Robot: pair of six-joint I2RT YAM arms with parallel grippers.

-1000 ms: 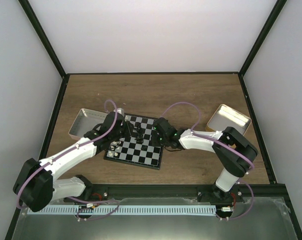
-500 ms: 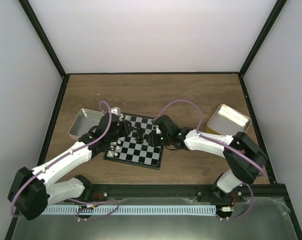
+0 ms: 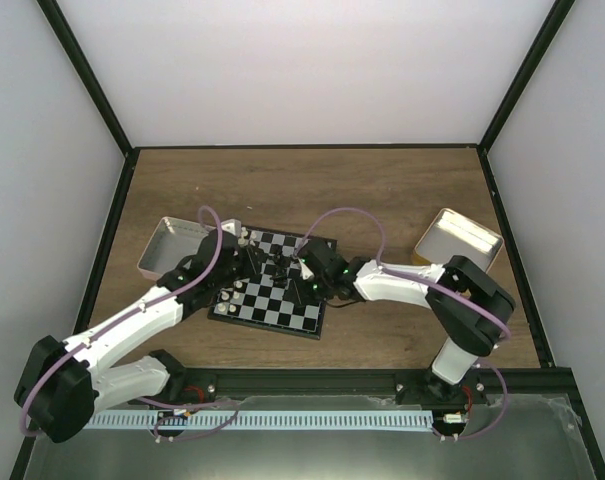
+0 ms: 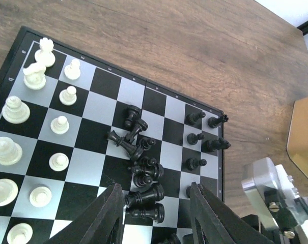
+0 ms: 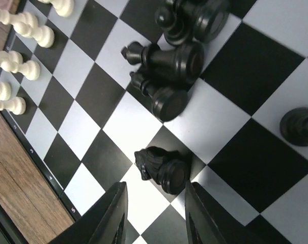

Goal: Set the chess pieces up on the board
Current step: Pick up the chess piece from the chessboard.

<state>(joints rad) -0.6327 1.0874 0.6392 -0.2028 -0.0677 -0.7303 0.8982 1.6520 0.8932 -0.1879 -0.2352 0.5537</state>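
Brown wood-grain desk (image 3: 312, 185) inside a booth of plain white walls (image 3: 302, 70) with black corner posts (image 3: 92, 85). On the wood, under both sets of fingers, the small checkered board (image 4: 104, 108) with its thin black border.

Left fingers (image 4: 115, 218): spread wide, pinching nothing, hanging above the board's middle. Between them and just beyond their tips, a jumble of fallen black pieces (image 4: 138, 147) lying on their sides. Farther beyond and to the right, a few black pawns (image 4: 195, 137) standing near the board's edge. To the left of those fingers, cream pieces (image 4: 15, 109) upright in two files along the opposite edge.

Right fingers (image 5: 118, 218): also spread, gripping nothing, low over the squares. Just ahead of their gap, a black knight (image 5: 161, 168) on its side. Farther ahead, more toppled black figures heaped together.

Off the board, well outside the left fingers, a silver shallow tin (image 3: 167, 245) on bare wood. Well outside the right fingers, a yellow-tan tin (image 3: 460, 238) near the desk's right rim. Purple cables (image 3: 352, 215) looping over both arms.
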